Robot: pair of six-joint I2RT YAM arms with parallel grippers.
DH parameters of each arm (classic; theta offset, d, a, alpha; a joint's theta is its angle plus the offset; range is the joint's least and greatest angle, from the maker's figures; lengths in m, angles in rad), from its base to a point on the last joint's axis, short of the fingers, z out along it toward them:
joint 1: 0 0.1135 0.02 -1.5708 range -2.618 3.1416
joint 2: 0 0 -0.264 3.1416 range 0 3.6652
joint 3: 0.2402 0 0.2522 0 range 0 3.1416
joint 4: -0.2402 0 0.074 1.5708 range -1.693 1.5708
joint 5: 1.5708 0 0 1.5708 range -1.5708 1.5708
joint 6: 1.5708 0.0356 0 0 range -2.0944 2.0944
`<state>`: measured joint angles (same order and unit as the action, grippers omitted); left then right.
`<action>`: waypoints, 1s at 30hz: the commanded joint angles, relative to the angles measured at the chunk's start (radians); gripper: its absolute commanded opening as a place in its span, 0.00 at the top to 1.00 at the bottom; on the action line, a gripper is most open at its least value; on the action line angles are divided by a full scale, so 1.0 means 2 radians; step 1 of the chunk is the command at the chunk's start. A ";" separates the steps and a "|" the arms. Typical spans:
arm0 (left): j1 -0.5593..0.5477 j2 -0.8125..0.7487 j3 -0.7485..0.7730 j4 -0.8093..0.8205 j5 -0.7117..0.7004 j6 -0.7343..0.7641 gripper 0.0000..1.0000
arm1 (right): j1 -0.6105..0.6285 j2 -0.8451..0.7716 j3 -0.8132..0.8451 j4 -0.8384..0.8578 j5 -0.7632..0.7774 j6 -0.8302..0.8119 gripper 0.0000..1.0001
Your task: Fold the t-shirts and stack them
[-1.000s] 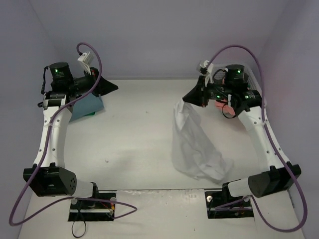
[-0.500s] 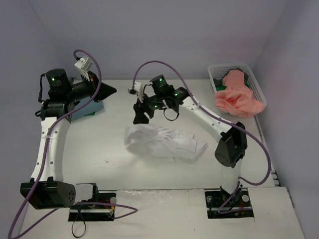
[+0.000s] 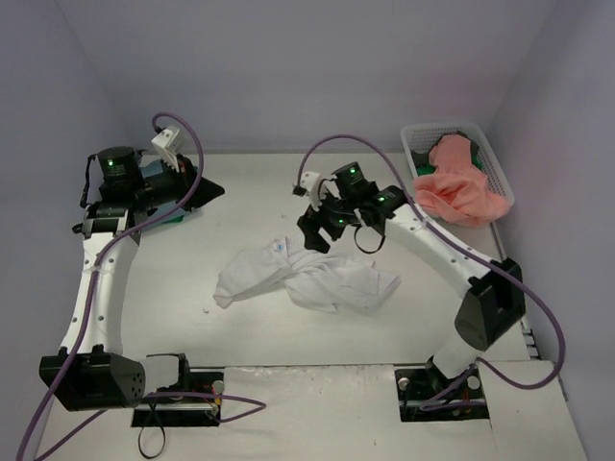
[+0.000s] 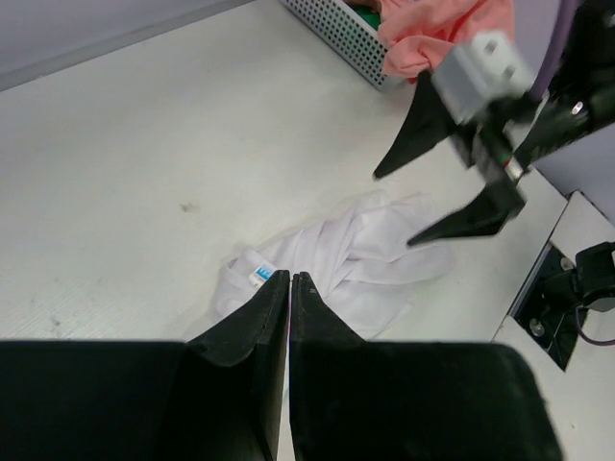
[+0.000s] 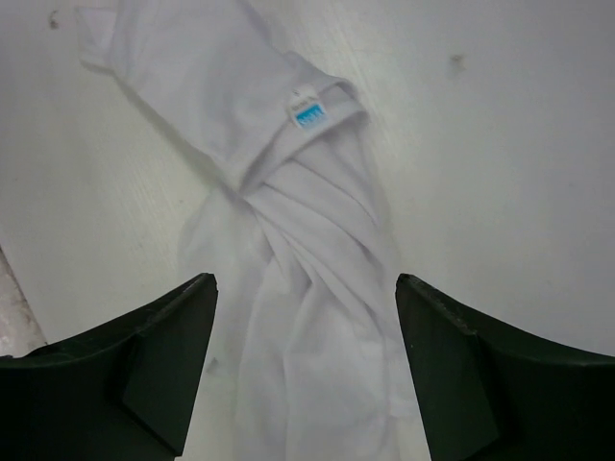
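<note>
White tee now dropped on counter, R hand released just above it, long axis left-right; L hand clenched, farther off.

White plastic mesh basket at the far right corner of the tabletop, long side along the right edge; its perforated wall also shows at the top of the left wrist view. Tabletop white and matte, with a small dark speck toward the near left. Pale grey-lilac walls close off the far edge and both sides.
</note>
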<state>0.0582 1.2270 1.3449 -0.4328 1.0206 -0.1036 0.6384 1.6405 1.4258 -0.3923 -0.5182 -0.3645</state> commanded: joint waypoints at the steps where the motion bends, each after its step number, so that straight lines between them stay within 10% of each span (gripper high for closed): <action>1: -0.001 -0.018 0.011 -0.020 -0.005 0.046 1.00 | -0.052 -0.050 -0.029 0.006 0.057 0.002 0.29; 8: -0.001 -0.021 0.000 -0.056 -0.030 0.095 0.99 | -0.152 -0.061 -0.121 0.003 0.041 -0.035 0.43; 12: -0.001 -0.014 -0.005 -0.084 -0.032 0.115 0.62 | -0.164 -0.049 -0.158 0.004 0.037 -0.060 0.39; 20: -0.001 -0.017 -0.024 -0.081 -0.045 0.115 0.30 | -0.177 -0.018 -0.178 0.004 0.020 -0.089 0.39; 30: -0.001 -0.019 -0.066 -0.080 -0.101 0.141 0.27 | -0.180 0.009 -0.188 0.004 0.030 -0.078 0.41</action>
<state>0.0582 1.2114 1.2003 -0.6182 0.8543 0.1349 0.2867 1.6646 1.0504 -0.3862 -0.4530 -0.5259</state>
